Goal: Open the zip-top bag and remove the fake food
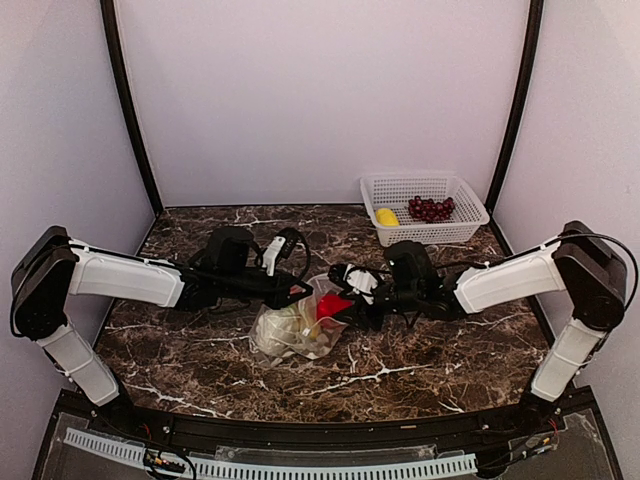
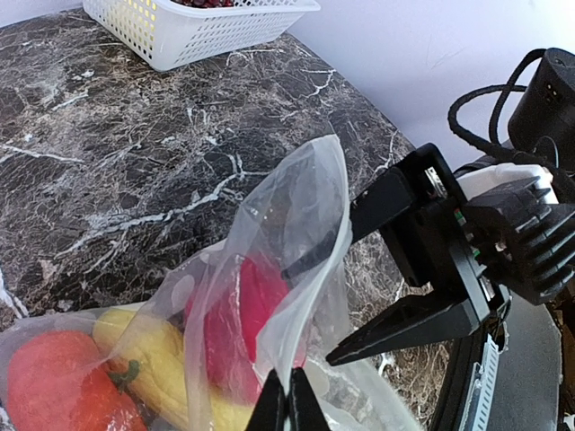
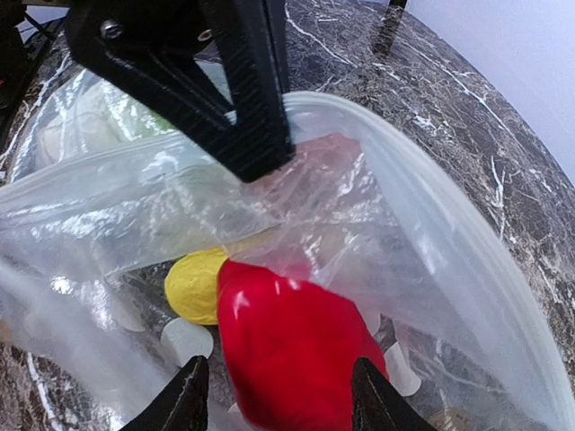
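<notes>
Zip-top bag (image 1: pixel 296 328) lies on the dark marble table (image 1: pixel 200 370) just off centre in the top view, toward 6 o'clock, with its mouth open and facing 3 o'clock. Inside it are a red piece (image 3: pixel 296 350), a yellow piece (image 3: pixel 193 285) at 9 o'clock of the red one, and an orange piece (image 2: pixel 63 377) deeper in, plus something pale that is too blurred to name.

Left gripper (image 2: pixel 287 404) reaches in from 9 o'clock. Its fingers are clamped together on the upper bag rim, lifting the film.

Right gripper (image 3: pixel 278 400) reaches in from 3 o'clock at the bag mouth. Its jaws are spread with the red piece between them; cannot tell if they touch it.

White lattice basket (image 1: pixel 470 225) sits well apart at 1 o'clock by the back wall. It holds a lemon (image 1: pixel 386 217) at the 9 o'clock end and grapes (image 1: pixel 430 208) beside it.
</notes>
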You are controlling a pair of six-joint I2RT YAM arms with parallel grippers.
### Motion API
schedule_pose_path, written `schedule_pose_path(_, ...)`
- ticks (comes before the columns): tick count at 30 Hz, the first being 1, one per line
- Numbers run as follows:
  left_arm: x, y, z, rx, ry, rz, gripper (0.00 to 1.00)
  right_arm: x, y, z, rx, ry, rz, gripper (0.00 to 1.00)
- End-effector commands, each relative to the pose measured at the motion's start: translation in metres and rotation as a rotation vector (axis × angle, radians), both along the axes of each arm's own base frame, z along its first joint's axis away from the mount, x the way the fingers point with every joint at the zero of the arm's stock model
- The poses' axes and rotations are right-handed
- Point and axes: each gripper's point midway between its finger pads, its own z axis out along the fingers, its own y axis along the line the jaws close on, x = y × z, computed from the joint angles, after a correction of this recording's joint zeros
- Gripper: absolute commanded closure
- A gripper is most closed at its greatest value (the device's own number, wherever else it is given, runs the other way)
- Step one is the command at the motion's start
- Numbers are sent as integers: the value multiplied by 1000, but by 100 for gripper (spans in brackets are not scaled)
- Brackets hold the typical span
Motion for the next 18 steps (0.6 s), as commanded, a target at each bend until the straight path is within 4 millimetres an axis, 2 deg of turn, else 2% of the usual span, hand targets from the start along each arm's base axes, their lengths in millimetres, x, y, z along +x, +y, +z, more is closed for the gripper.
schedule_pose_path(1, -3, -5, 15, -36, -22, -26, 99, 15, 19, 14, 29, -77, -14, 49)
schedule_pose_path(2, -3, -5, 15, -36, -22, -26, 99, 16, 21, 13, 26, -77, -15, 48)
schedule_pose_path(4, -3, -5, 14, -36, -24, -26, 99, 18, 25, 11, 20, -81, -15, 40)
schedule_pose_path(13, -2, -5, 12, -32, -22, -23, 99, 26, 32, -14, -51, -114, -6, 28)
schedule_pose_path(18, -3, -4, 11, -30, -21, -22, 99, 28, 36, -28, -79, -118, 11, 30)
